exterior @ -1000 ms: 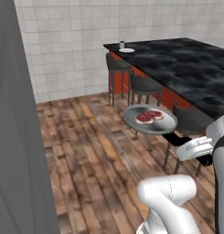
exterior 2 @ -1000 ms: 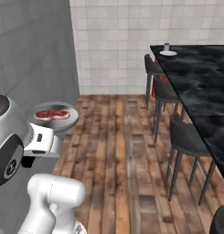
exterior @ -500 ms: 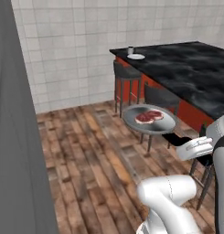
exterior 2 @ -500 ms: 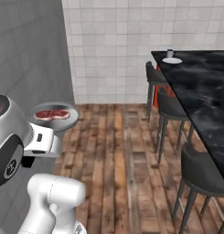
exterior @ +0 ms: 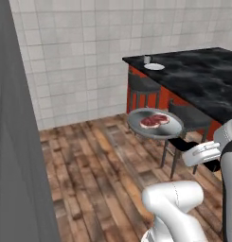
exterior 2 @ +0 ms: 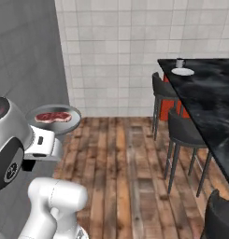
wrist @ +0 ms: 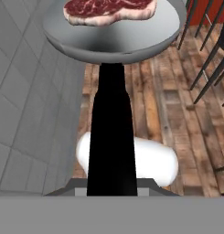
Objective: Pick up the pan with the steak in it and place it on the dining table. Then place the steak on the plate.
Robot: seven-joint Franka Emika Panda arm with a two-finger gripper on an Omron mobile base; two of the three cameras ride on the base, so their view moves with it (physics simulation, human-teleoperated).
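I hold the grey pan [exterior: 155, 125] level in the air over the wood floor, with the red marbled steak [exterior: 154, 121] lying flat in it. My gripper [exterior: 184, 144] is shut on the pan's black handle [wrist: 111, 132]. In the right base view the pan [exterior 2: 54, 119] and steak [exterior 2: 53, 116] sit just above my gripper [exterior 2: 40, 140]. The hand view looks along the handle to the pan [wrist: 113, 36] and steak [wrist: 109, 8]. The dining table [exterior: 207, 78] lies to the right, and the white plate [exterior: 154, 66] rests at its far end. In the right base view the plate [exterior 2: 182, 71] is on the table [exterior 2: 214, 98].
A small cup [exterior 2: 180, 63] stands just behind the plate. Dark stools [exterior: 143, 83] [exterior 2: 183, 131] line the table's near side, over red panels. A tall grey wall [exterior: 18, 142] closes off the left. A tiled wall stands behind, with open wood floor [exterior 2: 125, 158] between.
The whole scene has shifted in both base views: the camera has moved, and the table and stools now look nearer. The pan with the steak stays the same in my grip.
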